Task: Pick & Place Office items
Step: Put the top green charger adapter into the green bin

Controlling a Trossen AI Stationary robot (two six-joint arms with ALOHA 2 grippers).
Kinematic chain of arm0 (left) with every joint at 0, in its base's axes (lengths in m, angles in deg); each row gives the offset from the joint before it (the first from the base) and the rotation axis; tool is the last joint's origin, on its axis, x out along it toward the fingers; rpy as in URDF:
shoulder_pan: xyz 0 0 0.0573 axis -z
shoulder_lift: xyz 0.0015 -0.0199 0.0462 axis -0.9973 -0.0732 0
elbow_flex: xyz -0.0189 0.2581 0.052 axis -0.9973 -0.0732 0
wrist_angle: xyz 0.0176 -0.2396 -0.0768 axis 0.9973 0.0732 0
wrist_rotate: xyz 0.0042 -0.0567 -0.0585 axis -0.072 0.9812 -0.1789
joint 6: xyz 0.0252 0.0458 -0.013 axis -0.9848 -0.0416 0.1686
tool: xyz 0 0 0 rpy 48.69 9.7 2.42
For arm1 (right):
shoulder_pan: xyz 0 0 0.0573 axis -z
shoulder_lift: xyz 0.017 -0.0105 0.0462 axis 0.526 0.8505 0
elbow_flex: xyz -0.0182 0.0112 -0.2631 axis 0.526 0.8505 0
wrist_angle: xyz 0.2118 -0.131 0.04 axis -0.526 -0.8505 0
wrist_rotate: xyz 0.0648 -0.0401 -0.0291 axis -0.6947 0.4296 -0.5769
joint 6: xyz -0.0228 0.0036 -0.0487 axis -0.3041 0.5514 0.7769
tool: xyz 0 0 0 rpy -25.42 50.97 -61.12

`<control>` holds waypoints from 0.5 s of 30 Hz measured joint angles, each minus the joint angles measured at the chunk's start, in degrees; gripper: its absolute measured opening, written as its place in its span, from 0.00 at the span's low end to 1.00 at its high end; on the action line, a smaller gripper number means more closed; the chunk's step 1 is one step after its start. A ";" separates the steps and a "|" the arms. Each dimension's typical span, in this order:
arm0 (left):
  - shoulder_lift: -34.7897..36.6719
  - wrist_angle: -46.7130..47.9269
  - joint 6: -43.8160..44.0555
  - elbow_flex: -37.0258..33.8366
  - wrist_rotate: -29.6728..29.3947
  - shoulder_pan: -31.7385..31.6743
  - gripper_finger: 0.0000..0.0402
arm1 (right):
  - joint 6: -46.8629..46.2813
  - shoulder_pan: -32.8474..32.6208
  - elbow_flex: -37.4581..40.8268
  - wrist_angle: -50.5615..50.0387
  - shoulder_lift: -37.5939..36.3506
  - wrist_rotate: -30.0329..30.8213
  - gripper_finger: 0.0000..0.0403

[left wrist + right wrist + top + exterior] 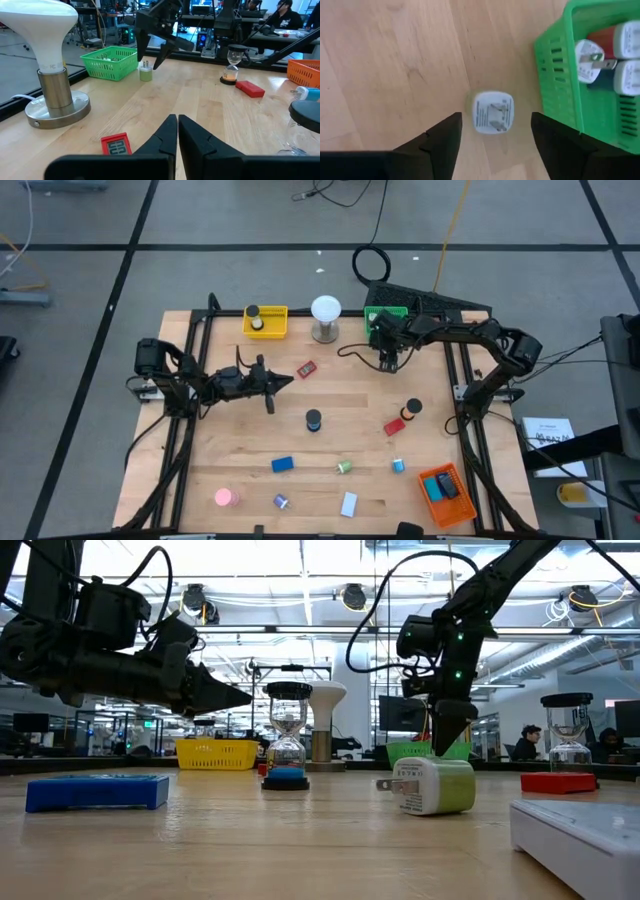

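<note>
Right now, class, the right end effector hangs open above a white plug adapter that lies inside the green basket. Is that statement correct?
Not quite. The right end effector does hang open above the white plug adapter, but the adapter sits on the wooden table just outside the green basket, not in it. The right wrist view shows this; other adapters lie inside the basket.

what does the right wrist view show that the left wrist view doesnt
Only the right wrist view looks down into the green tray, showing white plug adapters inside it. Only the left wrist view shows the white ball on a metal stand, the red block, an hourglass, the orange tray and the shut left gripper. Both show the open right gripper above the green-and-white plug adapter standing beside the green tray.
</note>
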 joint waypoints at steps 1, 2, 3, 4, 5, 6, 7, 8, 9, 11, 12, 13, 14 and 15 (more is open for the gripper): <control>0.00 0.00 -0.01 0.00 0.00 0.00 0.04 | -0.57 0.11 0.00 0.02 0.32 -0.55 0.58; 0.00 0.00 -0.02 0.00 0.00 0.00 0.04 | -1.05 0.30 0.00 0.04 0.75 -1.85 0.59; 0.00 0.00 0.00 0.00 0.00 0.00 0.03 | -1.84 0.46 0.00 0.04 1.18 -3.25 0.58; 0.00 0.00 -0.02 0.00 0.02 0.00 0.02 | -2.72 0.53 0.00 -0.02 1.54 -4.02 0.58; 0.00 0.00 -0.12 0.00 0.02 0.00 0.01 | -3.47 0.63 0.00 -0.01 1.97 -4.17 0.57; 0.00 0.00 -0.25 0.00 0.01 0.00 0.01 | -3.84 0.73 0.00 0.14 2.45 -4.27 0.56; 0.00 0.00 -0.28 0.00 0.02 0.02 0.01 | -4.00 0.74 0.00 0.24 3.02 -4.29 0.54; 0.00 0.00 -0.26 0.00 0.02 0.02 0.02 | -4.26 0.74 0.00 0.22 3.48 -4.29 0.53; 0.00 0.02 -0.23 0.00 0.02 0.02 0.03 | -4.53 0.74 0.00 0.30 3.87 -4.29 0.51; 0.00 0.02 -0.15 0.00 0.02 0.02 0.04 | -5.31 0.68 0.00 1.43 4.32 -4.37 0.48; 0.00 0.03 -0.15 0.00 0.02 0.02 0.05 | -5.66 0.68 0.00 1.84 4.37 -4.45 0.46; 0.00 0.04 -0.13 0.00 0.02 0.02 0.05 | -5.97 0.67 0.00 1.94 4.38 -4.45 0.44; 0.00 0.04 -0.11 0.00 0.02 0.02 0.05 | -6.34 0.66 0.00 1.99 4.36 -4.47 0.42; 0.00 0.04 -0.08 0.00 0.02 0.02 0.04 | -6.83 0.66 0.00 2.19 4.36 -4.47 0.40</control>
